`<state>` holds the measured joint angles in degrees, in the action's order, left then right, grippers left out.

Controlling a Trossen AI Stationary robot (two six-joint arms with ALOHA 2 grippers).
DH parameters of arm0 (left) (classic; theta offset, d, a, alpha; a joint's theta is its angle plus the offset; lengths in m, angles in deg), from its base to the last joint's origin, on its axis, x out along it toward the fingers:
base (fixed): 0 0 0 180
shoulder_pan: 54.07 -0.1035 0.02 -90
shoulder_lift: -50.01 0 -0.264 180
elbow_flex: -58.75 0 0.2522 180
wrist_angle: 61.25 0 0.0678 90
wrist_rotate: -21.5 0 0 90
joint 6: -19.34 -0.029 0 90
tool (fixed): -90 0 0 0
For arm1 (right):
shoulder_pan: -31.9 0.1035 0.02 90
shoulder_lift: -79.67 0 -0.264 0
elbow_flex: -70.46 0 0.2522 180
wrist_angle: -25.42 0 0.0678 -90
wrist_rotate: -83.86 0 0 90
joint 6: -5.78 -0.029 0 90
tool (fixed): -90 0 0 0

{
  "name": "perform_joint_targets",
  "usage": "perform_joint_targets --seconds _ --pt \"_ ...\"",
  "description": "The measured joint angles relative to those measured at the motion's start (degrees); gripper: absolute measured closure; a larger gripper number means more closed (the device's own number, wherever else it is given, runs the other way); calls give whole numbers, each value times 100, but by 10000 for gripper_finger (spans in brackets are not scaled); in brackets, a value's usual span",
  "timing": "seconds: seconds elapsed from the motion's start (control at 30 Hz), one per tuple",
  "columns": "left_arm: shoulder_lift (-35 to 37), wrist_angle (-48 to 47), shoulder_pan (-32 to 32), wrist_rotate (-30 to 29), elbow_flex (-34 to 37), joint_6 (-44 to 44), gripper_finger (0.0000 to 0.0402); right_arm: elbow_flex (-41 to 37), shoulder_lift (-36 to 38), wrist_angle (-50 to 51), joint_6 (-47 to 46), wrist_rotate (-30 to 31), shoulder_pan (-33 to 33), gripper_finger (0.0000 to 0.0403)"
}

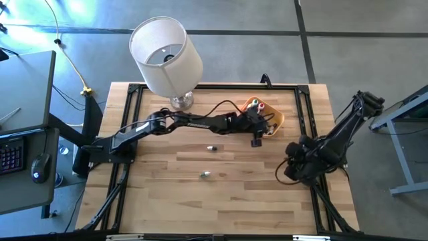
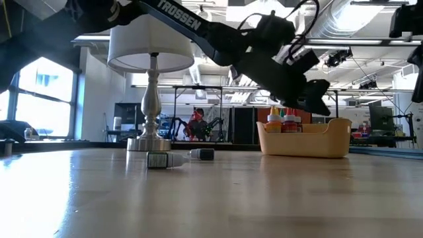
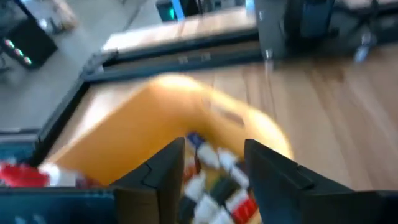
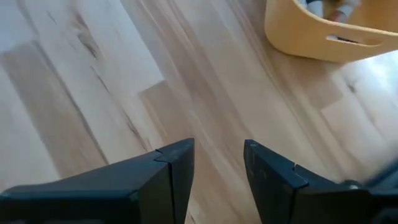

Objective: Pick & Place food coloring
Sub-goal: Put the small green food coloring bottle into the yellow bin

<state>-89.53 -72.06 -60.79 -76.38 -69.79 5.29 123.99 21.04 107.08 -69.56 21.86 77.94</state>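
- Left gripper (image 3: pixel 214 171) over orange bowl (image 1: pixel 274 120), far right on table (image 1: pixel 254 194); fingers spread, nothing between them.
- Food coloring bottles (image 3: pixel 214 186) in bowl; two more bottles (image 1: pixel 212 147) (image 1: pixel 206 175) lie mid-table.
- Right gripper (image 4: pixel 217 165) at right edge, fingers apart, empty.
- Lamp (image 1: pixel 167 57) at far side.

Wood, plastic, metal and cloth

The table (image 1: pixel 221 194) is seen as pale, smooth planked wood with a soft sheen; the orange bowl (image 2: pixel 305 140) looks like matt plastic, the lamp base (image 2: pixel 149 142) polished metal, its shade (image 1: pixel 165 55) white cloth, the arms matt dark.
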Motion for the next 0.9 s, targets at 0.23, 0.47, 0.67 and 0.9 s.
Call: perform_joint_targets --seconds 0.23,0.47,0.67,0.9 --pt "820 -1681 316 -612 -1 38 230 -250 772 -268 208 548 -18 270" --pt "1884 -4116 605 -1955 9 -373 230 -248 1010 -1093 1132 1437 -331 270" --pt "2924 -6584 655 -2390 4 810 230 -248 790 -2481 2527 2120 -835 270" --pt "3677 -8564 749 -2443 52 2665 230 -248 -140 -4854 4982 1899 -1813 270"
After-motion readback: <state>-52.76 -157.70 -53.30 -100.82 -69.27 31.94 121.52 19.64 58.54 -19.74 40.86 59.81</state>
